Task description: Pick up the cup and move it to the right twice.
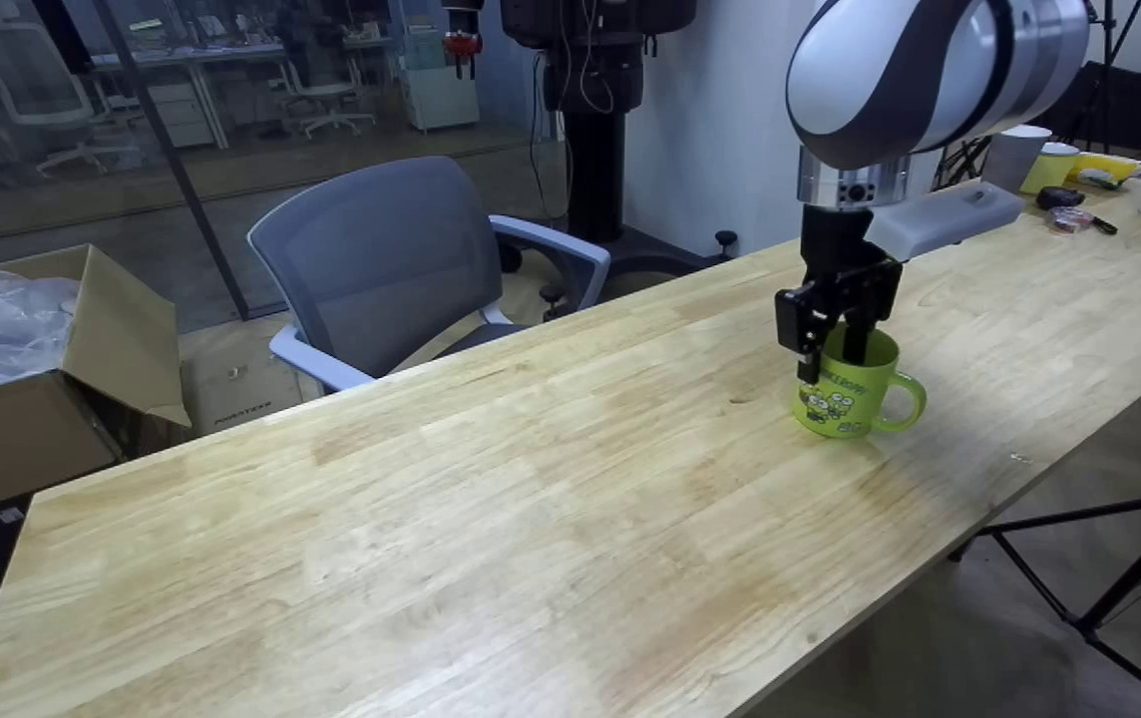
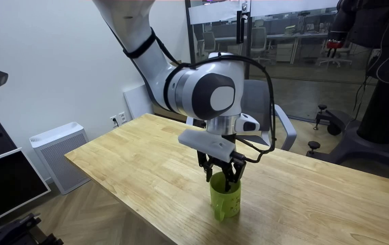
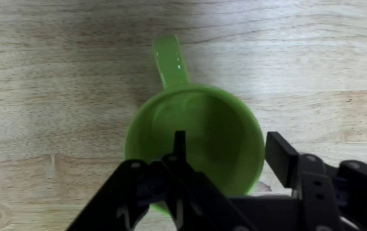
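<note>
Cup (image 1: pixel 845 401) (upright) below pincer (image 3: pixel 226 137); one finger (image 3: pixel 180 144) inside, other outside.

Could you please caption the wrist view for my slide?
Open gripper at a green mug, one finger inside, one outside.

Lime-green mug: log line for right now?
lime-green cartoon mug: upright on wooden table | gripper: open, one finger inside, one outside | held: no
</note>
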`<action>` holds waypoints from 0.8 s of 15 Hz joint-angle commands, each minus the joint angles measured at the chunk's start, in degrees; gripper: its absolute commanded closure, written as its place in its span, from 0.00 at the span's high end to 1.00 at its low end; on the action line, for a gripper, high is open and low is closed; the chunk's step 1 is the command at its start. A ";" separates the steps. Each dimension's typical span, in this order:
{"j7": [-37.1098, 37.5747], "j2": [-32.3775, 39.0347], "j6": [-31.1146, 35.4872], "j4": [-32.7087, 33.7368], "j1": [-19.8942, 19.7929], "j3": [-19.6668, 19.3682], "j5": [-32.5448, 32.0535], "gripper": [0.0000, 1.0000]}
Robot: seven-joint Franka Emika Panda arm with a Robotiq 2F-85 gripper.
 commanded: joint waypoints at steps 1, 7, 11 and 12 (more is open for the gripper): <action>4.86 -0.24 -2.68 1.41 2.17 -1.99 -2.60 0.96; 10.09 -3.60 -9.27 4.00 5.40 -3.12 -5.69 1.00; 12.37 -6.86 -13.44 5.42 6.59 -2.78 -6.97 1.00; 12.68 -7.47 -14.06 5.51 6.66 -2.65 -7.12 1.00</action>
